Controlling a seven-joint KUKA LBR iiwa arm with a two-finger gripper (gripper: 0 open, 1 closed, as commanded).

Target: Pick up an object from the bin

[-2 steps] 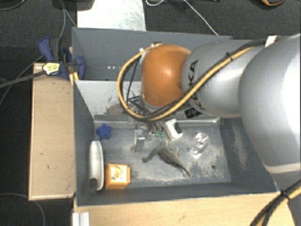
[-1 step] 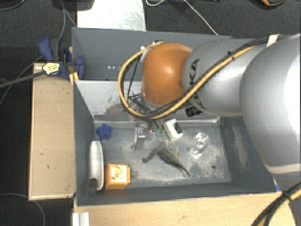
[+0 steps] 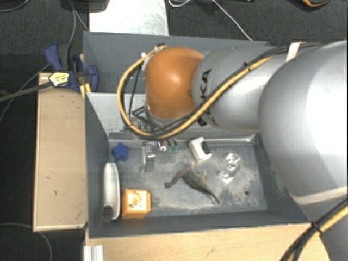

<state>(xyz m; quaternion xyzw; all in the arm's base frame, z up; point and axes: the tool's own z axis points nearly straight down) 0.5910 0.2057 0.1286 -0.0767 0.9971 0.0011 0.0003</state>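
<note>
My gripper [image 3: 148,157] hangs low over the bin's back left part, under the arm's orange cover. A small blue piece [image 3: 119,153] lies just to its left on the bin floor. Just right of the gripper, by the back wall, sits a small white cylinder-like piece [image 3: 199,149]. A grey-brown toy dinosaur [image 3: 194,181] lies on its side in front of the gripper, towards the middle of the bin. Nothing shows in the gripper's hold.
A long white object [image 3: 111,190] lies along the left wall. An orange box [image 3: 136,203] sits at the front left. A clear plastic piece [image 3: 230,166] lies right of centre. The arm covers the bin's back and right side.
</note>
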